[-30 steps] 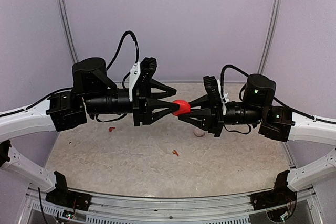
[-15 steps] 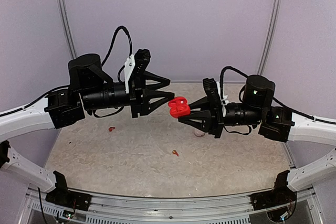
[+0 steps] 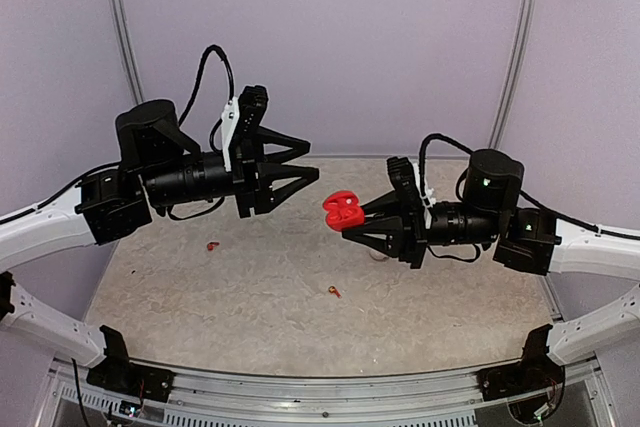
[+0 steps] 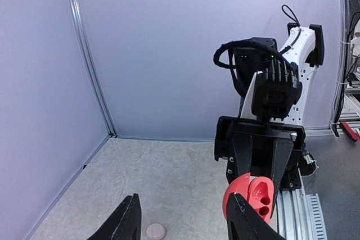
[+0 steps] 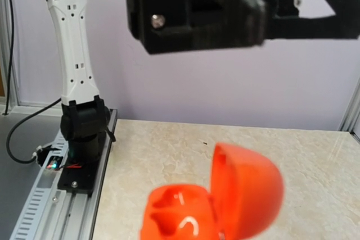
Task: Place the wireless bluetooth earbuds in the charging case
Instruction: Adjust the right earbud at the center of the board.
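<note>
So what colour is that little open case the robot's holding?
The charging case is bright red-orange, lid and base; the right wrist view shows it best.

Pale lilac walls [image 3: 330, 37] enclosing a beige speckled table [image 3: 250, 297]; metal strips [image 3: 118, 27] running up the far corners.

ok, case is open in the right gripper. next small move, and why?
Probably lower the left gripper toward the red earbud on the table below it: its jaws are open and empty, while the right gripper holds the red case with lid open, sockets seemingly empty.
</note>
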You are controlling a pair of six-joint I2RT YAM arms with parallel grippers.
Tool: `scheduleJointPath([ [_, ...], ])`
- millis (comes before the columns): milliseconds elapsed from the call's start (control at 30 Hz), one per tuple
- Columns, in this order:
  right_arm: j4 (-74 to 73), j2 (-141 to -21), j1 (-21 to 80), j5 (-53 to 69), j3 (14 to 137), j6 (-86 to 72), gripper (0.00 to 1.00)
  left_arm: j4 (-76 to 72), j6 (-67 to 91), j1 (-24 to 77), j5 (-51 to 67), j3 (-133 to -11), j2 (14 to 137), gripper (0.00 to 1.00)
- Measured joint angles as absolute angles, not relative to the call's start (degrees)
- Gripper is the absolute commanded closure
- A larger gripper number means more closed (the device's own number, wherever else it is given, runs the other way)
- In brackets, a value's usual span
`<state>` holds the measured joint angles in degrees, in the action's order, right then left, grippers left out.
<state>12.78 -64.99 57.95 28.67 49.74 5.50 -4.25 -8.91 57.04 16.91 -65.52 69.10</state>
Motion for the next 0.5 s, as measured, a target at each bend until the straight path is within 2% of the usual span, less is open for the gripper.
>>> scheduleJointPath([
  [267,13.37,-63.55,56.14,28.34,47.27,4.01,0.92,-4.75,-7.7,58.94,19.07,-63.05,69.63,0.49],
  [500,14.81,-57.49,50.43,28.18,40.1,-0.45,0.91,-10.79,-0.43,58.59,16.14,-47.22,69.78,0.51],
])
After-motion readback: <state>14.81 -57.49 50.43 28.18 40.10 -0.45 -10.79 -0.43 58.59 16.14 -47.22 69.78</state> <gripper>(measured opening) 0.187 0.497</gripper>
